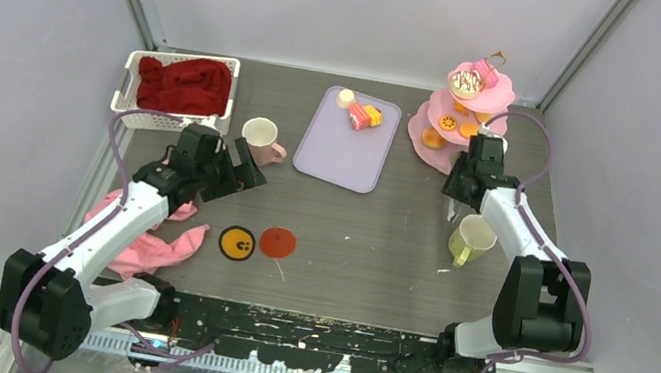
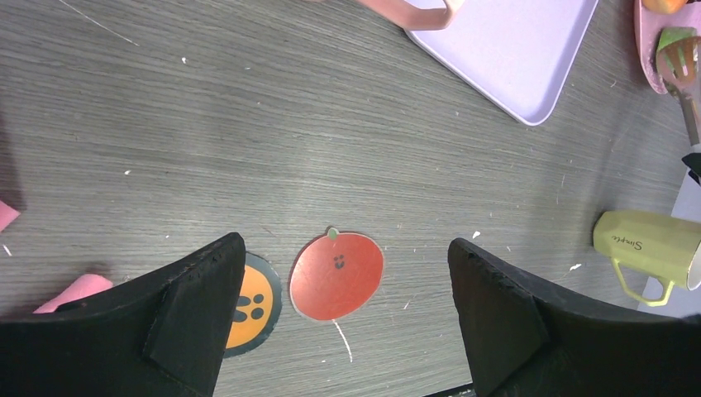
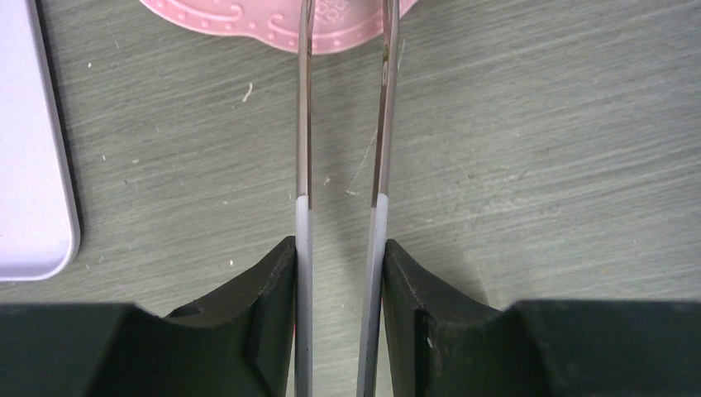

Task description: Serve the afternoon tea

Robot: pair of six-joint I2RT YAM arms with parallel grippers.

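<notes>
The left tool [image 1: 246,170] hangs released, jaws wide, above the desk [image 1: 368,243] beside the pink mug [image 1: 260,138]. The right tool [image 3: 339,244] is clenched on the metal tweezers [image 3: 303,124], whose arms cross the rim of the pink tiered stand [image 1: 420,131] at far right. A donut [image 1: 467,82] tops that stand. Small cakes [image 1: 365,115] lie at the far end of the lilac tray [image 1: 341,158]. The yellow-green mug [image 1: 470,240] stands by the right arm.

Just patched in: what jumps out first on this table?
The pink three-tier cake stand at the back right, loaded with toy cakes, draws the eye first. Right before it, the right claw grips long metal tweezers aimed at the stand's edge. At back left, a red cloth fills a white basket.
</notes>
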